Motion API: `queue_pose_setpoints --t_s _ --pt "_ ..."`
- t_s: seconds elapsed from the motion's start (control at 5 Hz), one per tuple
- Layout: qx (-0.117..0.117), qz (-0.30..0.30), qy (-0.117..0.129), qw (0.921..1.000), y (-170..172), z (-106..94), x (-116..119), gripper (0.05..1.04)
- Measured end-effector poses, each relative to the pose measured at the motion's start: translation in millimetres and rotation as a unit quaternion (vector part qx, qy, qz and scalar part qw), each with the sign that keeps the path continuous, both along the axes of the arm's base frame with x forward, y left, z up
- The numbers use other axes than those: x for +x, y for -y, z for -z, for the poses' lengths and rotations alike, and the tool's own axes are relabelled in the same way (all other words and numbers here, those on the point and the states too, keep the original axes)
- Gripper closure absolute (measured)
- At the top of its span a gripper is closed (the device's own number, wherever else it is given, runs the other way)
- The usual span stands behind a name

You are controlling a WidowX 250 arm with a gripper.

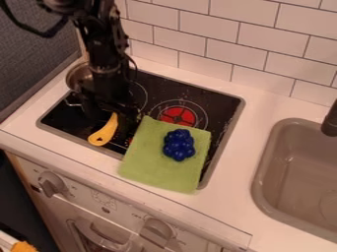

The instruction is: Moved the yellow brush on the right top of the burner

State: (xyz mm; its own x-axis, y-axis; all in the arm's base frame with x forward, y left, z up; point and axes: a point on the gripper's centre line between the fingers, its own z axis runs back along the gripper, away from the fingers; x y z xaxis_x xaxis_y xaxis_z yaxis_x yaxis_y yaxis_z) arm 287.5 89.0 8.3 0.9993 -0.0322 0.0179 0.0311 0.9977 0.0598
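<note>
Here, in the camera view, the black robot arm (105, 49) comes in from the upper left of the frame, and its gripper (119, 111) hangs low over the left part of the black stovetop (220, 102). The yellow brush (104, 133) lies left of the frame's middle, near the front edge of the stovetop; its rounded end with a hole points to the lower left, and its upper end runs up to the dark gripper. Whether the gripper is clenched on the brush or released, I cannot tell.

A metal pot (78, 76) sits at the upper left, partly hidden by the arm. Near the centre is a burner with a red middle (178, 115). Just below it a green cloth (146, 160) overlaps the stovetop and its front rim, with a dark blue cluster of round pieces (179, 145) resting on top. A grey sink (289, 179) takes up the right side, under a dark faucet (330, 123). White tiles (204, 27) line the wall at the top, and knobs (52, 184) (158, 229) stand on the white front at the lower left and bottom.
</note>
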Motion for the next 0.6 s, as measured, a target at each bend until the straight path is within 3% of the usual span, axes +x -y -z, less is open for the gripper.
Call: queue_pose_setpoints --t_s 0.4,0.6 --pt "0.004 0.019 0.013 0.9997 23 -0.6 -6 0.693" --pt "0.012 0.037 -0.001 0.9993 32 -7.2 -10 0.719"
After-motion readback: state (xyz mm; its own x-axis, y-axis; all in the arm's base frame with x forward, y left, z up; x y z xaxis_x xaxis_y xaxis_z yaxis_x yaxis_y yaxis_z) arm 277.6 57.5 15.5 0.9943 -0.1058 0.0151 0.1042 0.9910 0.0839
